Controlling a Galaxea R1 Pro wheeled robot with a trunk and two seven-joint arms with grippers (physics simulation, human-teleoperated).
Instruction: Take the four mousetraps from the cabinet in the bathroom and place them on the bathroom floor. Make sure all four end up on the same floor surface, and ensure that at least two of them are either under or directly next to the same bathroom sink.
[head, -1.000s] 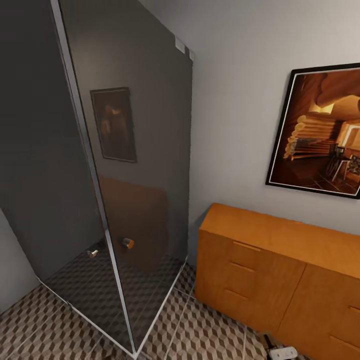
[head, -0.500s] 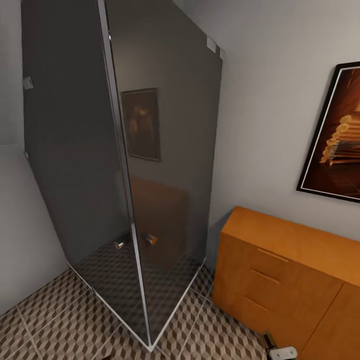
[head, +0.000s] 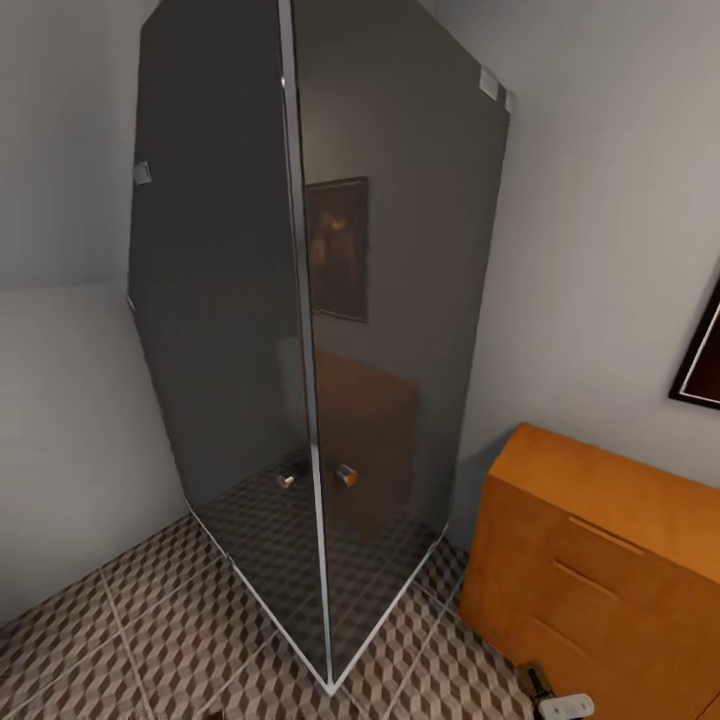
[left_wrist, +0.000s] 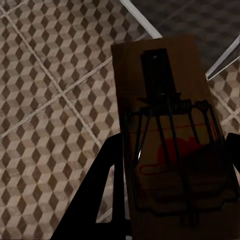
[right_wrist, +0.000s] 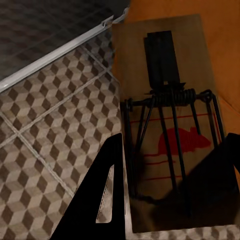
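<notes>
Head view is looking down into a bathroom corner. A tall dark smoked-glass shower enclosure w/ thin metal edge strips (head: 300, 330) is standing centre frame, its near vertical corner edge running down to the floor at bottom centre. Two small chrome knobs (head: 346, 474) are sitting low on the glass, either side of that edge. The glass is reflecting a dim framed picture and an orange shape.

The large square floor tiles printed w/ a small brown, beige and grey cube pattern (head: 150, 640) are spreading open at lower left, between the enclosure's base rail and the plain grey wall. A narrower strip of tile is running between the enclosure's right base edge and the low orange-brown wooden cabinet w/ flat drawer fronts (head: 600, 590) at lower right. The cabinet's left end is standing near the glass but apart from it. A black picture-frame corner (head: 700, 370) is showing at the right edge, on the wall above the cabinet.

Left wrist view: the left gripper (left_wrist: 170, 200) is pinching a flat brown wooden mousetrap w/ black wire spring and red mouse print (left_wrist: 165, 130), black fingers at both sides of the board. Tile and a pale base rail are lying beneath.

Right wrist view: the right gripper (right_wrist: 172, 200) is pinching a second brown wooden mousetrap of the same kind (right_wrist: 170, 120) likewise, above tile, the pale base rail and the orange cabinet front.
</notes>
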